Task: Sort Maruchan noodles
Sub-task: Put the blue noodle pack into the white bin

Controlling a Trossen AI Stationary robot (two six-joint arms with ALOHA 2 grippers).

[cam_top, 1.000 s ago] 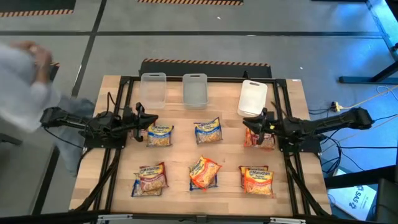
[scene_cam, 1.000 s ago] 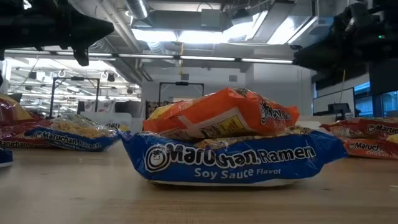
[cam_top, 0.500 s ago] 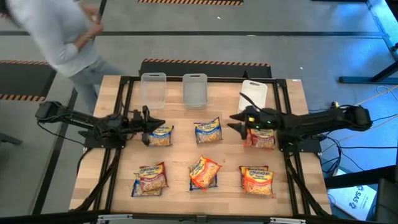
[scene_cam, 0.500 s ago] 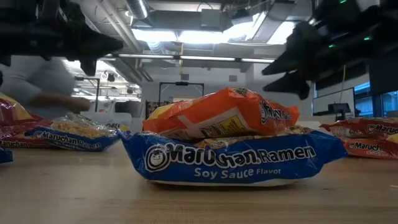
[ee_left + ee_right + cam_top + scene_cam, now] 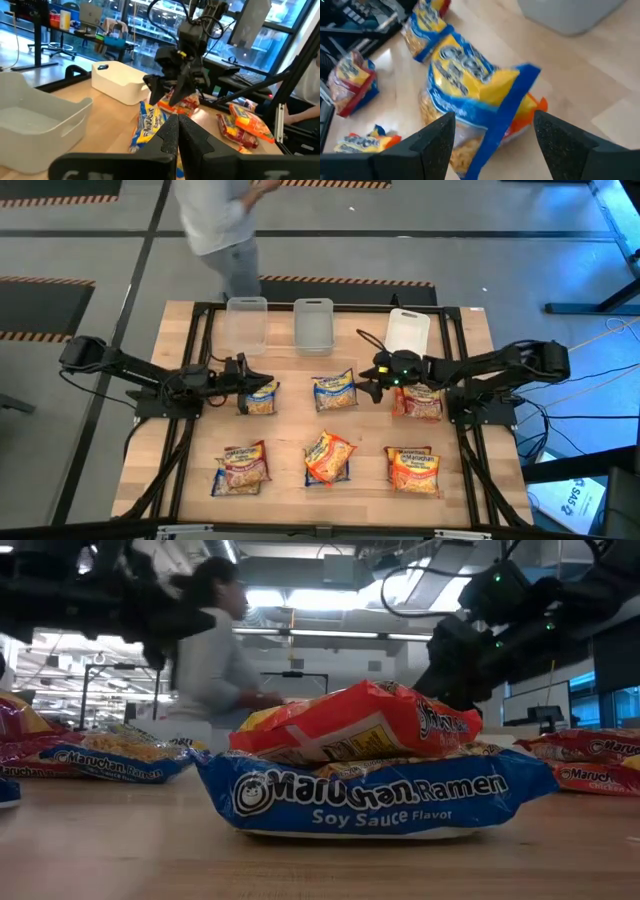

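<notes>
Several Maruchan packets lie in six small piles on the wooden table. My right gripper (image 5: 368, 388) is open and tipped down over the far-middle pile, a blue-and-yellow packet (image 5: 335, 390) lying on an orange one. In the right wrist view its fingers stand either side of that packet (image 5: 470, 95), above it. My left gripper (image 5: 243, 380) is shut and empty, in the air by the far-left blue-and-yellow packet (image 5: 260, 396). The left wrist view (image 5: 179, 131) shows the fingers closed together.
A clear tub, a grey tub and a white tub (image 5: 407, 335) stand along the far edge. Other packet piles lie at the far right (image 5: 420, 402), near left (image 5: 240, 465), near middle (image 5: 328, 457) and near right (image 5: 412, 470). A person (image 5: 220, 220) walks beyond the far edge.
My right gripper has gone toward the table's left, from over the far-right pile to the far-middle pile, and has tipped downward. My left gripper has gone a little toward the right. The person has walked along the far side toward the right.
</notes>
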